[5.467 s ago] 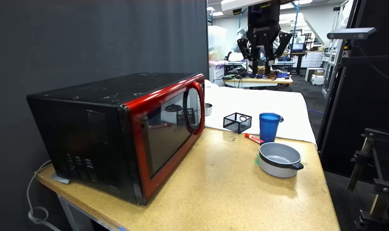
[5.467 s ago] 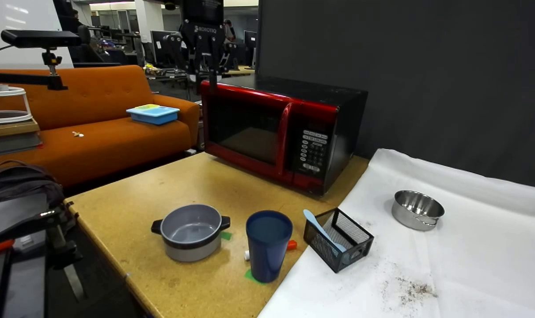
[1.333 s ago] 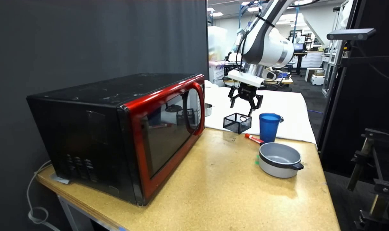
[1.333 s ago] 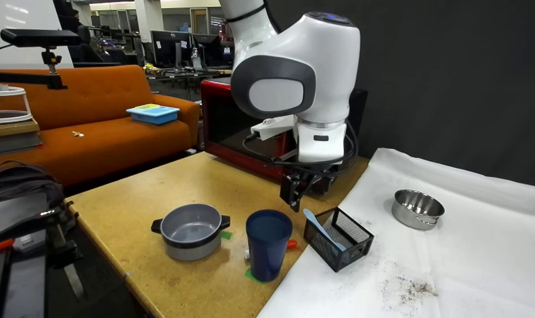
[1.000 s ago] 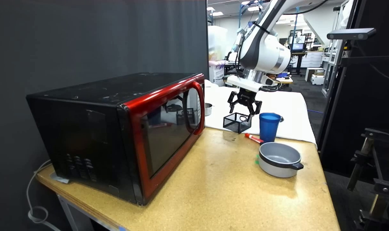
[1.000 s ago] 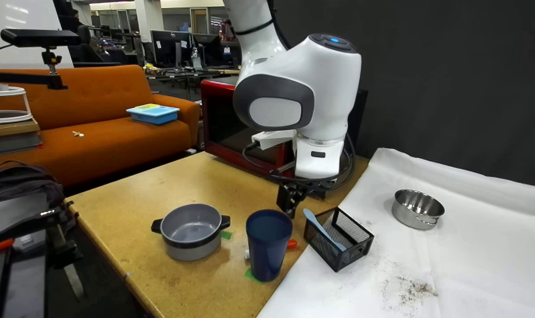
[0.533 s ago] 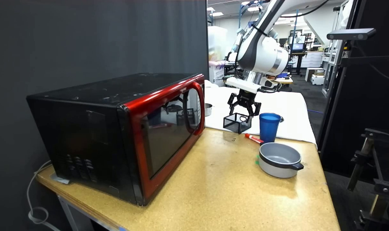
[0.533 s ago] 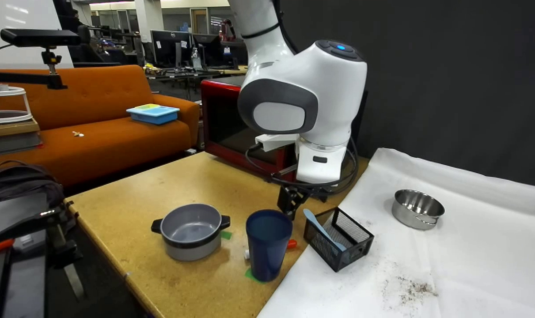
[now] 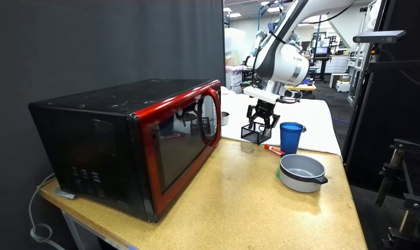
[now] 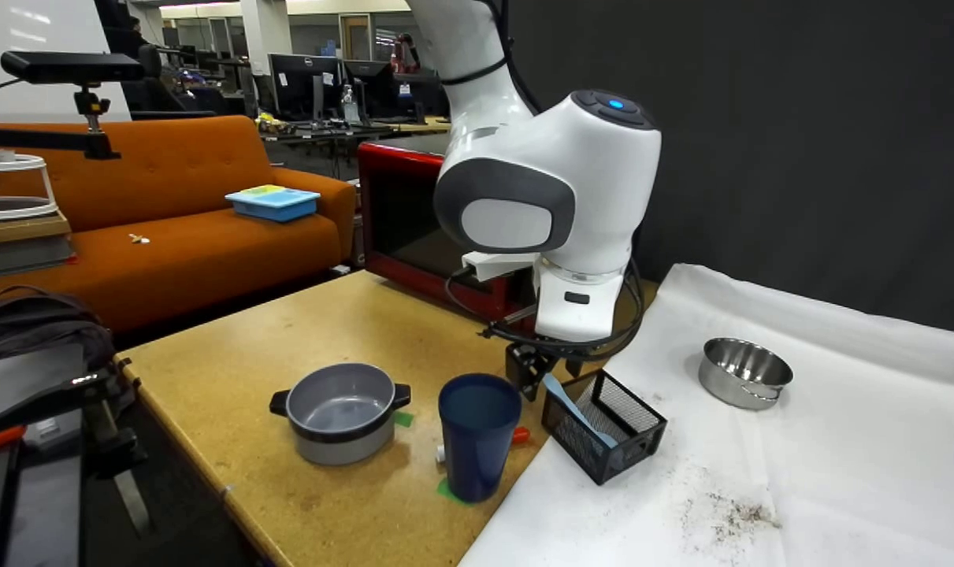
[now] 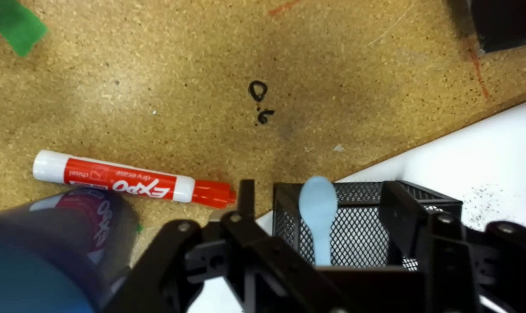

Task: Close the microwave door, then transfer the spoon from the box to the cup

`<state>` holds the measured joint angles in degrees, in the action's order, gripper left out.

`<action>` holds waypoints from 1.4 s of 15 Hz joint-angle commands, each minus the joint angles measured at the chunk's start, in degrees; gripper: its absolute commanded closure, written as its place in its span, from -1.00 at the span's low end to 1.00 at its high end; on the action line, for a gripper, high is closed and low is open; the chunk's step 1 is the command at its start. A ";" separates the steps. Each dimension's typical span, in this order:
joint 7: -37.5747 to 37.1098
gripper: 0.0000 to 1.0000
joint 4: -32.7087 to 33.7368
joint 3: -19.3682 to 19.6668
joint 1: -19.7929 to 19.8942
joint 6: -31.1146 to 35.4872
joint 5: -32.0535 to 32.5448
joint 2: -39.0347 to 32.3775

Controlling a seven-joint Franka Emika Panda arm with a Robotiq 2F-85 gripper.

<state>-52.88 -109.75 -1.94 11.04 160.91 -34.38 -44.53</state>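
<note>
The microwave door (image 9: 187, 142), red-framed with dark glass, sits shut against the black microwave; the arm partly hides it in an exterior view (image 10: 402, 213). The light blue spoon (image 10: 575, 405) leans in the black wire box (image 10: 579, 445), its broad end above the rim. The spoon also shows in the wrist view (image 11: 318, 204). The blue cup (image 9: 290, 139) stands upright beside the box; it also shows in an exterior view (image 10: 480, 441). My gripper (image 11: 321, 202) is open at the box's rim, with one finger on each side of the spoon and apart from it.
A red and white marker (image 11: 132, 178) lies between cup and box. A grey pot (image 10: 339, 417) with black handles stands beyond the cup. A steel bowl (image 10: 744, 374) stands on the white cloth (image 10: 855, 441) behind the box. The microwave's corner (image 11: 506, 26) is near the gripper.
The arm has come down from high above the table to the box. Over the last second it has lowered slightly and the finger gap has narrowed. Door, spoon, box and cup have not moved.
</note>
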 commanded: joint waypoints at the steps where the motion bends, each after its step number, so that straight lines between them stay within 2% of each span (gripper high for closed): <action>1: 0.27 0.12 1.69 0.80 -0.58 -2.17 -1.38 -0.52; 7: 0.26 0.97 1.73 0.84 -0.46 -2.39 -1.57 -0.21; 9: -0.02 0.90 0.82 0.89 -0.70 -2.70 -1.63 0.96; 15: -1.10 0.89 -4.02 1.18 -2.58 -3.54 -1.59 9.31; 19: -2.41 0.89 -7.55 1.05 -2.94 -6.90 -2.17 15.38; 21: -1.77 0.89 -10.46 0.02 -1.81 -10.03 -4.47 19.33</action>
<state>-55.74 -115.67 -1.72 8.70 155.01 -35.09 -30.73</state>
